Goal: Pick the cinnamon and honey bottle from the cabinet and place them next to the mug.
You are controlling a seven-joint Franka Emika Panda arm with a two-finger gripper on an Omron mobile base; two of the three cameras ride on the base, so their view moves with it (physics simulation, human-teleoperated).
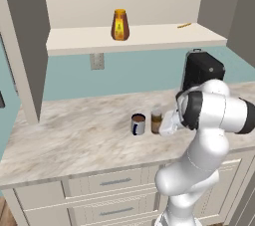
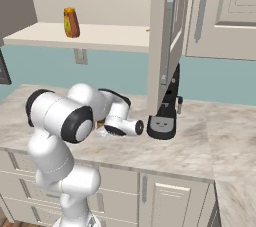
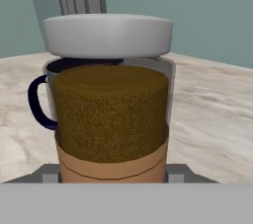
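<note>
The claw [image 1: 167, 124] is closed on the cinnamon [image 1: 156, 121], a small rigid spice jar standing on the worktop [image 1: 74, 135] just right of the mug [image 1: 138, 124]. It looks light, smooth and a bit slippery, best held around its labelled middle. The honey bottle [image 1: 120, 25] stands on the cabinet [image 1: 149, 36] shelf, taller and tapered; grasp its wider lower body.

Cinnamon [image 1: 156, 120] just right of mug [image 1: 138, 124] on counter [image 1: 74, 135]; honey bottle [image 1: 120, 25] on cabinet [image 1: 164, 36] shelf.
</note>
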